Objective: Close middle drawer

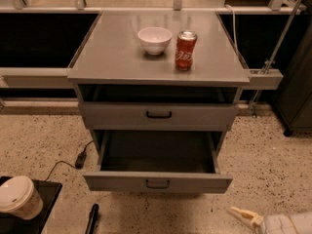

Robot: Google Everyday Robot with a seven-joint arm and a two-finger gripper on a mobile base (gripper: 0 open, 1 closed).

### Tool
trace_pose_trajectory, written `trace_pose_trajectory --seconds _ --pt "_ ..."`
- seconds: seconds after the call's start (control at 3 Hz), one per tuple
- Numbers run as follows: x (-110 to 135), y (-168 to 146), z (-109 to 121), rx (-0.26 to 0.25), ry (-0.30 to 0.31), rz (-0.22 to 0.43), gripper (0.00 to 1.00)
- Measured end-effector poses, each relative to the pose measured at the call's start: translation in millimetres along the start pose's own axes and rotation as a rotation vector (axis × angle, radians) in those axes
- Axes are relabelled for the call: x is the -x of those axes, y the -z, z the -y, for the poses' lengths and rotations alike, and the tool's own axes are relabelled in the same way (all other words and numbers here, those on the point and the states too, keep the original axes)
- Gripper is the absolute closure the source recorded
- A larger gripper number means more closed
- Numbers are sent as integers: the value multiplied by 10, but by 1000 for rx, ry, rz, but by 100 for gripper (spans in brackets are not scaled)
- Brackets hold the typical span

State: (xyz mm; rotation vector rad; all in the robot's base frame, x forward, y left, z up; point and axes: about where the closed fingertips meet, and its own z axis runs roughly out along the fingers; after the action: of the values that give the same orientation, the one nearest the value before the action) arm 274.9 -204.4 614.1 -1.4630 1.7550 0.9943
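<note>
The middle drawer (157, 183) is pulled far out from the grey cabinet (117, 57). It has a low grey front, a small black centred handle and a deep dark tray that looks empty. Above it the taller-fronted drawer (158, 115) stands out only slightly, with a dark gap over it. My gripper (246, 217) shows as a cream tip on a pale grey body at the bottom right edge. It is low over the floor, to the right of and below the drawer's front right corner, and does not touch it.
A white bowl (154, 39) and a red soda can (185, 50) stand on the cabinet top. A lidded paper cup (18, 198) sits on a black tray at the bottom left. A black cable (80, 158) and a black stick-like object (91, 218) lie on the speckled floor. A dark unit (297, 91) stands on the right.
</note>
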Motion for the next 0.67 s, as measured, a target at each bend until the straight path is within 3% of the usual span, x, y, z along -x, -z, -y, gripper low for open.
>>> trace_pose_trajectory --seconds 0.33,0.67 --pt "-356 -450 170 68 56 39 0" --pt "-586 -839 571 82 77 -19 0"
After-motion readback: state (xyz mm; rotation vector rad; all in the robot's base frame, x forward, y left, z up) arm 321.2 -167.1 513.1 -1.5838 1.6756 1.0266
